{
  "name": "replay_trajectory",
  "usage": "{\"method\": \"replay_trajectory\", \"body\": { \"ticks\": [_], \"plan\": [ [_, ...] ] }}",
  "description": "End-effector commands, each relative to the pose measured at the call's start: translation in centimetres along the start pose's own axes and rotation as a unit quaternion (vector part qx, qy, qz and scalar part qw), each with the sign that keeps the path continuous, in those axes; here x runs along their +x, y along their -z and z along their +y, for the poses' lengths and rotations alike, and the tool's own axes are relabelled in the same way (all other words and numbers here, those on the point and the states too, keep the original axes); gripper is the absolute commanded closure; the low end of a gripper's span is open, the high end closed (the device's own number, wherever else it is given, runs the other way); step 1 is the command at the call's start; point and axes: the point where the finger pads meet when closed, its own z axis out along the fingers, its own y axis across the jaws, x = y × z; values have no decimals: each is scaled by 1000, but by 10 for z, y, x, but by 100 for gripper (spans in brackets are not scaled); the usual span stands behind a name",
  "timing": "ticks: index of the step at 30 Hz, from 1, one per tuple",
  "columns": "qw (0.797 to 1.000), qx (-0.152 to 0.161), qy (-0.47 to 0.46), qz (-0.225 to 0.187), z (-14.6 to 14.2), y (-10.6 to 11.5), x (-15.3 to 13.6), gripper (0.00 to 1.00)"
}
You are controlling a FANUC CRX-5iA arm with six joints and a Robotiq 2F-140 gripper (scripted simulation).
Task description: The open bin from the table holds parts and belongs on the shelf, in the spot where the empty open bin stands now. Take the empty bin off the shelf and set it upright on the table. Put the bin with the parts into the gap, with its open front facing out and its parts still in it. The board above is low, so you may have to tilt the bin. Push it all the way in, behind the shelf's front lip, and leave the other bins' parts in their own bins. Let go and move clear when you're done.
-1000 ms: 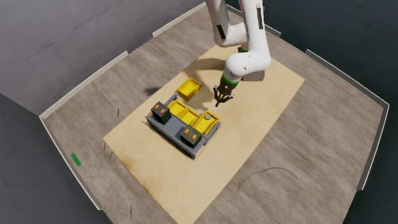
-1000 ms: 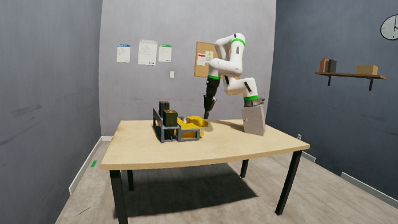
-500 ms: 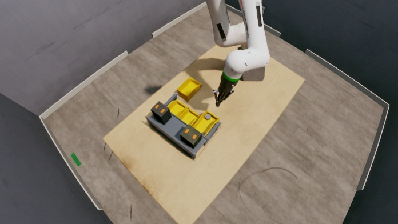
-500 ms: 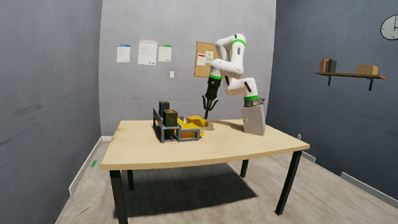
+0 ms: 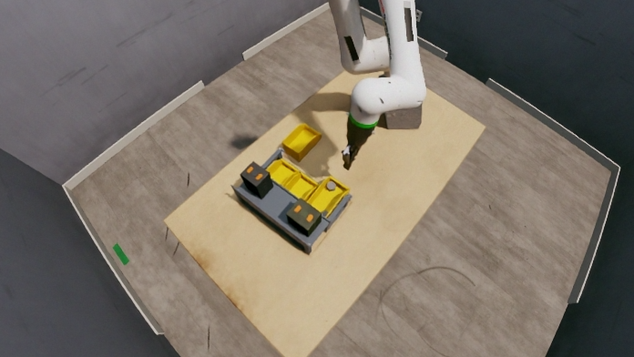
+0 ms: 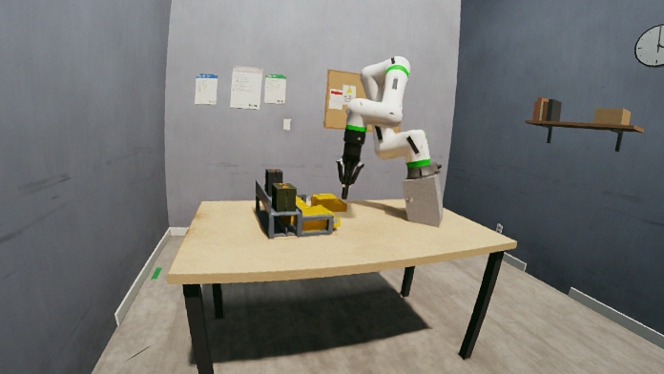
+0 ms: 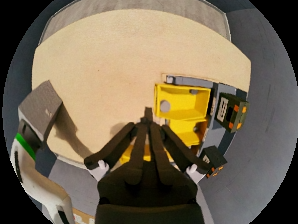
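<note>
Jaws together gripping nothing, above bare table (image 5: 410,191), apart from shelf (image 5: 273,214) front, loose bin (image 5: 301,141)

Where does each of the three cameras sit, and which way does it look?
Top: sits high overhead, looks down at the table, shelf and loose bin; shows the arm and the gripper.
Exterior: stands in the room off the table's long side, looks level across at the back wall; shows the whole arm on its pedestal.
Wrist: sits on the wrist, looks along the shut fingers toward the table and shelf.
All three share the shelf and the gripper.
</note>
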Motion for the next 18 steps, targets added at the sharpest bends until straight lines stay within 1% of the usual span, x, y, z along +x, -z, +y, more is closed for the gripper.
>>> {"method": "replay_trajectory", "body": {
  "ticks": [1, 12, 18],
  "plan": [
    [998, 44, 49, 16, 3, 2, 0, 90],
    [998, 43, 48, 16, 3, 1, 0, 90],
    [998, 42, 47, 15, 3, -3, 0, 90]
  ]
}}
